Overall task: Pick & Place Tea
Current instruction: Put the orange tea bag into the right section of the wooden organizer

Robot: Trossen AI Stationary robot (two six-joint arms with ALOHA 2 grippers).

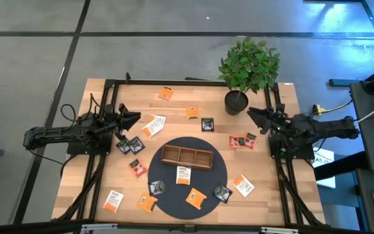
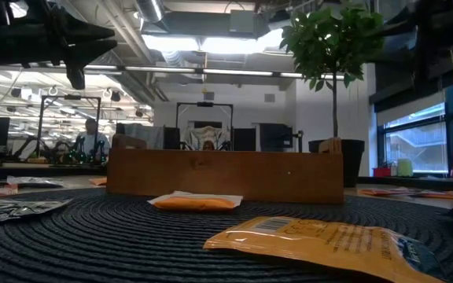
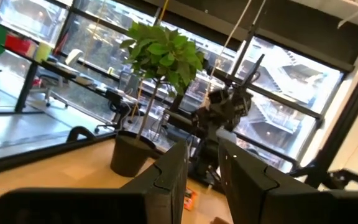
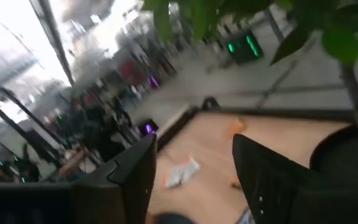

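Note:
Several tea sachets lie flat and scattered: orange ones (image 1: 165,93) (image 1: 193,112) on the far wood, a white-and-orange one (image 1: 153,125) near my left gripper, a red-and-white one (image 1: 241,140) near my right gripper, and others (image 1: 195,197) (image 2: 195,202) on the dark round mat (image 1: 174,140). The brown wooden tray (image 1: 187,156) (image 2: 225,174) stands on the mat. My left gripper (image 1: 135,118) (image 3: 201,168) hangs open above the table's left side, with nothing between its fingers. My right gripper (image 1: 250,114) (image 4: 194,168) hangs open above the right side, beside the plant pot, also holding nothing.
A potted green plant (image 1: 236,102) stands at the far right, close to my right gripper. Black frame rails (image 1: 102,169) run along the table's left and right sides. Bare wood shows between the sachets at the far middle. A person sits far off in the room behind.

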